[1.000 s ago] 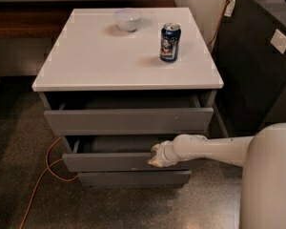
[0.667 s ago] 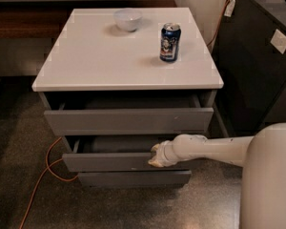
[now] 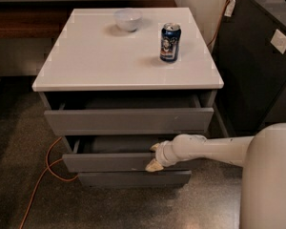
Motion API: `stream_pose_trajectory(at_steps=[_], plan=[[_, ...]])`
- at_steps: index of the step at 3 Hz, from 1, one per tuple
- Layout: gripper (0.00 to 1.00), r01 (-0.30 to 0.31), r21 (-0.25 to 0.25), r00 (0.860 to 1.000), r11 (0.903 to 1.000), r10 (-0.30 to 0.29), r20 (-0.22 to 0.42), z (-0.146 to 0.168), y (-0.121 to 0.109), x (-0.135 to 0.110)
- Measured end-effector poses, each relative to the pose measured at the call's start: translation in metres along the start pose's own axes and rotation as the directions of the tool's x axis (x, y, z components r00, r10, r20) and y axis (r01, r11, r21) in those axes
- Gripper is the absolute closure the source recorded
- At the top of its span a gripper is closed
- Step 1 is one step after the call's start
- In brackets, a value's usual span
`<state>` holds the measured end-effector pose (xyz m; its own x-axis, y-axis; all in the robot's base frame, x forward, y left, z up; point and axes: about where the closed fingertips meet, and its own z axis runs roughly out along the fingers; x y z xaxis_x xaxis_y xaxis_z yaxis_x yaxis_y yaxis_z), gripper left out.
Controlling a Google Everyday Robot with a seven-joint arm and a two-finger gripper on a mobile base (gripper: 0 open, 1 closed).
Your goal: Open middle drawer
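The middle drawer (image 3: 109, 162) is a thin grey handleless front in a white-topped cabinet (image 3: 86, 66). It stands pulled out a little, with a dark gap behind its top edge. My gripper (image 3: 154, 157) is at the right part of that top edge, one beige fingertip (image 3: 154, 147) behind the front and the other in front of it, wide open. My white arm (image 3: 209, 149) reaches in from the right.
The top drawer (image 3: 128, 120) is also partly pulled out and the bottom drawer (image 3: 133, 179) is closed. A blue can (image 3: 170, 42) and a white bowl (image 3: 127, 19) stand on the cabinet top. A dark cabinet (image 3: 257, 66) stands close on the right. An orange cable (image 3: 47, 163) lies on the floor at left.
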<state>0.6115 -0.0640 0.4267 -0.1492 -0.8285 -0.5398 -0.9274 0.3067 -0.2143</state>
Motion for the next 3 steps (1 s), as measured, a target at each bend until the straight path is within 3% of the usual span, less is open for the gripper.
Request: stream_pose_trajectory(at_steps=[1,2,3], plan=[[0.0,0.0,-0.002,1.0,1.0,0.0,0.0,0.0008,0.0008,-0.0002],[0.0,0.0,-0.002,1.0,1.0,0.0,0.0,0.0009,0.0008,-0.0002],[0.18,-0.01,-0.01,1.0,0.9999,0.01,0.002,0.0045,-0.0009,-0.003]])
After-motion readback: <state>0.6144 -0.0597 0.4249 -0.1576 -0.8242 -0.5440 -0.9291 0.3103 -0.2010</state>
